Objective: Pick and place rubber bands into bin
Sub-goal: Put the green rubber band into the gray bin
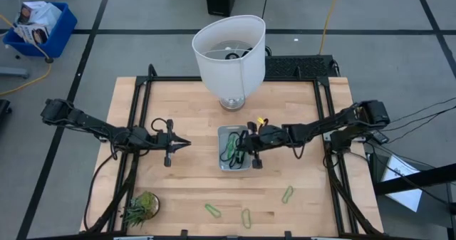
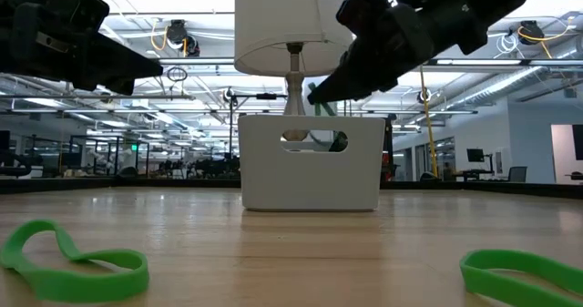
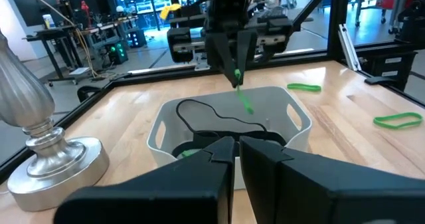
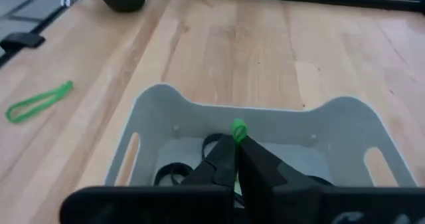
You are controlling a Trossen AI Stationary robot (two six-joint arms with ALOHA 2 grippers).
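The bin (image 1: 235, 149) stands on the table's middle, with dark and light-green rubber bands (image 3: 212, 121) lying in it. My right gripper (image 1: 246, 146) hangs over the bin, shut on one light-green rubber band (image 3: 244, 99). My left gripper (image 1: 184, 144) is shut and empty, left of the bin and above the table, pointing at it. Three more green bands (image 1: 212, 210) (image 1: 246, 218) (image 1: 287, 194) lie flat on the table near its front edge. Two of these show in the low view (image 2: 73, 261) (image 2: 524, 275). My right gripper pinches the light-green band's upper end (image 4: 238, 128) between its two fingertips. The fingers slant down from the table's right side. The band hangs slack below them (image 3: 247, 106) over the inside of the bin.
A lamp with a white shade (image 1: 229, 51) and a silver base (image 3: 40, 151) stands just behind the bin. A small spiky green plant (image 1: 142, 206) sits at the front left corner. A black frame (image 1: 142, 90) runs round the table.
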